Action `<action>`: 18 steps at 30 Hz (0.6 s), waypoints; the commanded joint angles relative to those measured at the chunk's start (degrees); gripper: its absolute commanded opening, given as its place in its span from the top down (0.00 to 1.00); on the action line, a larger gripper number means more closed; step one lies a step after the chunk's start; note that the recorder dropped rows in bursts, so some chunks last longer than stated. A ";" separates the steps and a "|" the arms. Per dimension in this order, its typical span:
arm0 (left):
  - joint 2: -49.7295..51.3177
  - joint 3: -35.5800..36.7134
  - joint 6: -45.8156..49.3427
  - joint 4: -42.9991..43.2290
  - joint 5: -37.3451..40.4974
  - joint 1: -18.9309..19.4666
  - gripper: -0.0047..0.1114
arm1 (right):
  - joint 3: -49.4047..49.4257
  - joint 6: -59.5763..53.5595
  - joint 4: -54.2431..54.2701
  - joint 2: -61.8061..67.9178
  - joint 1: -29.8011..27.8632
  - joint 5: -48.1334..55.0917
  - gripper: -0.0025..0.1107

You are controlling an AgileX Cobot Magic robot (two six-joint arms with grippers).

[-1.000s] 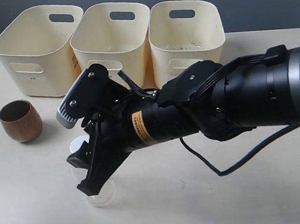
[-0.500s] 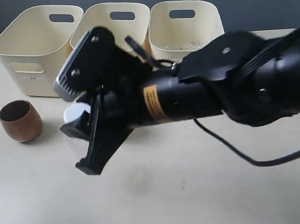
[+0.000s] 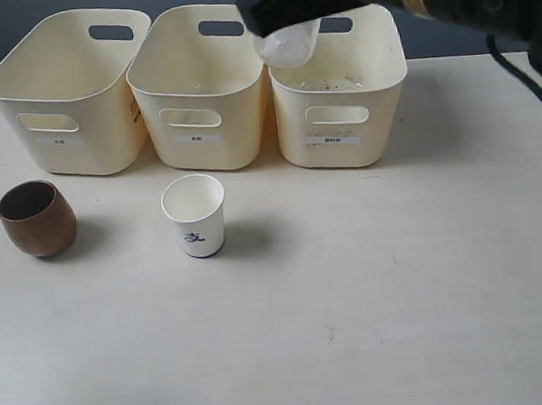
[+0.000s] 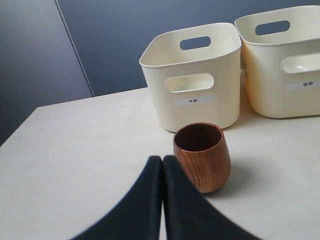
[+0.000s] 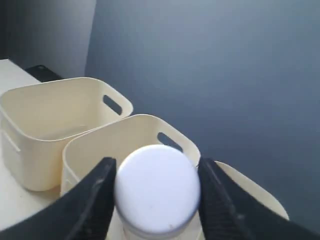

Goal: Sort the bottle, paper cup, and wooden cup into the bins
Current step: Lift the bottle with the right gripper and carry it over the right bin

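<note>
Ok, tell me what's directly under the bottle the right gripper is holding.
The bottle hangs over the rim between the middle bin and right-hand bin. The arm hides its cap end there.

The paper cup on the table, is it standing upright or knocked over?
Upright. The paper cup stands on its white base rim with its open mouth facing up, alone on the table in front of the middle bin.

"木杯" on bin label (image 4: 193, 100)
</note>
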 commanded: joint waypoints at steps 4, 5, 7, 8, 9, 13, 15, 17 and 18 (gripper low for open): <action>0.22 -0.28 -0.11 -0.13 -0.26 -0.04 0.96 | -5.03 -0.51 0.43 10.11 -14.27 -5.32 0.98; 0.22 -0.28 -0.11 -0.13 -0.26 -0.04 0.96 | -5.65 -0.51 0.43 11.24 -15.63 -7.14 0.98; 0.22 -0.28 -0.11 -0.13 -0.26 -0.04 0.96 | -8.75 -0.51 0.30 14.22 -18.53 -12.19 0.98; 0.22 -0.28 -0.11 -0.13 -0.26 -0.04 0.96 | -9.83 -0.51 0.30 15.38 -19.14 -13.12 0.98; 0.22 -0.28 -0.11 -0.13 -0.26 -0.04 0.96 | -11.56 -0.51 0.30 16.67 -19.60 -13.24 0.98; 0.22 -0.28 -0.11 -0.13 -0.26 -0.04 0.96 | -16.60 -0.40 0.30 21.73 -21.30 -14.01 0.98; 0.22 -0.28 -0.11 -0.13 -0.26 -0.04 0.96 | -19.16 -0.51 0.30 24.67 -22.10 -14.58 0.98; 0.22 -0.28 -0.11 -0.13 -0.26 -0.04 0.96 | -21.32 -0.51 0.30 27.24 -22.87 -14.89 0.98; 0.22 -0.28 -0.11 -0.13 -0.26 -0.04 0.96 | -22.36 -0.51 0.30 28.72 -23.17 -15.04 0.98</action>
